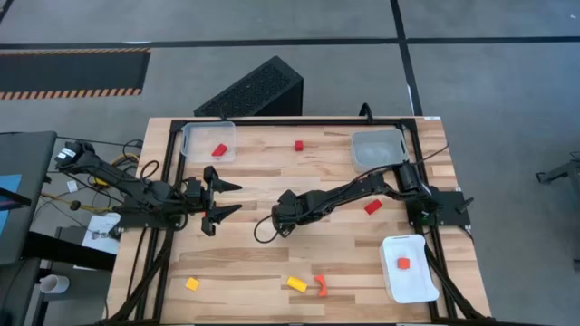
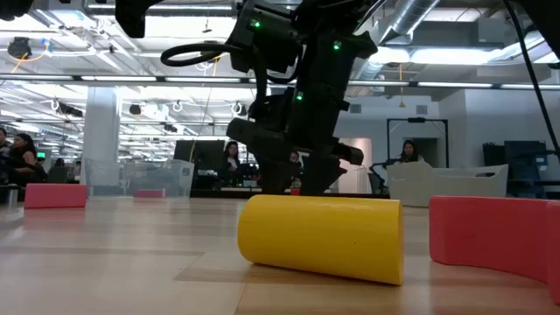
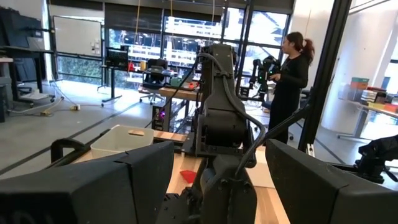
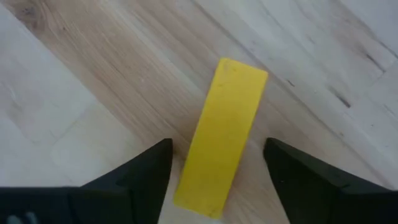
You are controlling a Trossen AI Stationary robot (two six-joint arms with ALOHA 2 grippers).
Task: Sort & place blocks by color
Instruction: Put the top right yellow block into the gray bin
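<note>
Yellow bar-shaped block (image 4: 222, 134) lay flat near the wooden tabletop's (image 1: 272, 263) front edge, beside a curved red block (image 1: 320, 286). Right hand (image 4: 217, 149) hovered open and empty, aimed at another yellow bar mid-table, not touching. The pick-up step seemed in hand: lowering and closing would come next. Left hand (image 1: 222, 201) waited open near the left edge.

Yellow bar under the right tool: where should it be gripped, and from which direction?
Grip the yellow bar across its narrow width near mid-length, coming from above. It lies flat on the table with both long sides bare, and the right tool's open fingers straddle it.
</note>
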